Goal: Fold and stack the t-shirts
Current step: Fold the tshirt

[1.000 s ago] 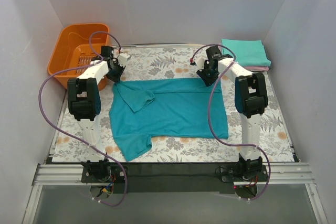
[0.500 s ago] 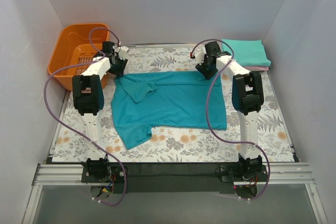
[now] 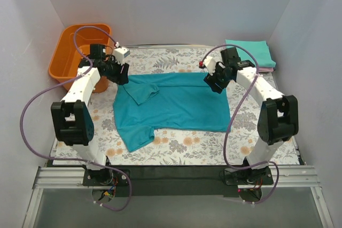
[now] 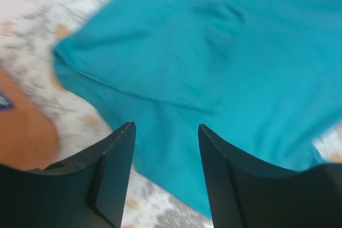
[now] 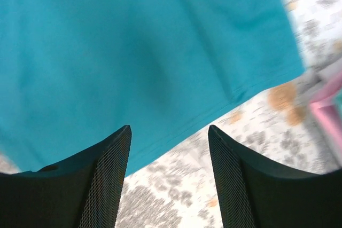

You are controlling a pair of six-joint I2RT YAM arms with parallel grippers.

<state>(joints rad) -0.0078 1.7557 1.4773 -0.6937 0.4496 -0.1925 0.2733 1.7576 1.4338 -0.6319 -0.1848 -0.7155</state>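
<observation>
— Left wrist view: the left pincer (image 4: pixel 165 129) has its jaws apart with nothing between them, right over the blue shirt (image 4: pixel 224 62). The right pincer (image 5: pixel 168 132) is the same, wide and empty, above that shirt's hem.

— And the shirt itself?

— It's spread across the middle of the top frame. I'd guess the job now is to take the near edge and fold it over. Both pincers should bite at matching corners, low to the table (image 3: pixel 203 145), and carry the cloth across together. The tucked sleeve (image 3: pixel 141 93) could drag loose.

— Anything you can't see?

— Whether the fingertips touch the cloth. Both wrist views are blurred, and from above the wrists cover them. In the upper right, the pink shirt (image 3: pixel 263 69) is nearly buried under the mint shirt (image 3: pixel 248 52). The left arm crosses the basket (image 3: pixel 64 62).
</observation>
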